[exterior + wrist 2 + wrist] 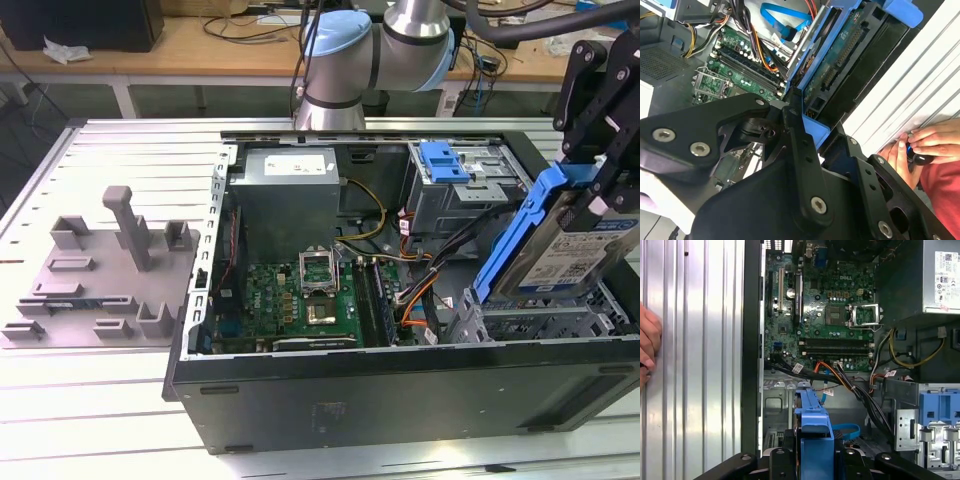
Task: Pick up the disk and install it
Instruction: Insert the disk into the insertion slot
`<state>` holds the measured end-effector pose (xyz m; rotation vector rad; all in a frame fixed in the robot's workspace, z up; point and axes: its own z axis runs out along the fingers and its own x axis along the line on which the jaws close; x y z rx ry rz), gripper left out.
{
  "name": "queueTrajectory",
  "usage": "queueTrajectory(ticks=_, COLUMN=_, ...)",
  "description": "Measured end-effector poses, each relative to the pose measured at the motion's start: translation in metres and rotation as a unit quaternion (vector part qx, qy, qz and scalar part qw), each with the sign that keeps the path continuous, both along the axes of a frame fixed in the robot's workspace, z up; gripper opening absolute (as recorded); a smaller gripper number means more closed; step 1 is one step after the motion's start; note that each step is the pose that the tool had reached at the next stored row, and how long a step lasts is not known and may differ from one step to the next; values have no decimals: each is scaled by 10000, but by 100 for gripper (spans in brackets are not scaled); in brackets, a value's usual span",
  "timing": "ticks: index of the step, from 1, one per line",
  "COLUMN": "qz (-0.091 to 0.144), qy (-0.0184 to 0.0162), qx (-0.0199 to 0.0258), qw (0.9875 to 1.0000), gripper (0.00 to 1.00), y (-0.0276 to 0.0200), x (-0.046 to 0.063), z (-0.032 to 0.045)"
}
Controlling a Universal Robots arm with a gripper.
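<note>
Holding firm: the black linkage-finger gripper (598, 190) is clamped on the upper end of the flat rectangular silver metal disk (575, 255), which has a white-and-blue label and a blue plastic carrier bracket. I place everything against the open black metal computer case (400, 395), which lies on its side.

Hard-to-see bits:
- In the exterior view the disk's outer edge and part of the gripper are cut off at the frame edge, so I can't see the whole grasp.
- In the second wrist view the black fingers (802, 150) cover much of the carrier. Past them I see the disk's underside with its green circuit board.
- In the first wrist view the carrier is edge-on, a narrow blue strip whose near end is hidden behind the gripper body.
- I can't tell if the disk's lower corner touches the grey metal drive cage (520, 322) in the case's corner.

The disk hangs over that drive-cage corner, above the case floor. Its long axis is steeply tilted. The low end points down into the case toward the green motherboard (300, 300) at the case's middle, and the high end is up at the gripper. The label face is turned up and outward, with the circuit side facing away.

A grey boxy power supply (285, 195) sits at the case's far wall. A light-blue plastic latch (445, 162) is inside the case beside it.

A person's hand (917, 145) rests outside the case on the ribbed silver metal table (700, 390). It is pinching something small and dark that I can't identify.
</note>
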<state>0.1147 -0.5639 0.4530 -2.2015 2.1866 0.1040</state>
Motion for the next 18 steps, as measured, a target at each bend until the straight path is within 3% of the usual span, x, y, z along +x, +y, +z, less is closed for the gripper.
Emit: queueTrajectory(ticks=18, qz=0, qy=0, qx=0, qw=10000, gripper=37, y=0, x=9, z=-122)
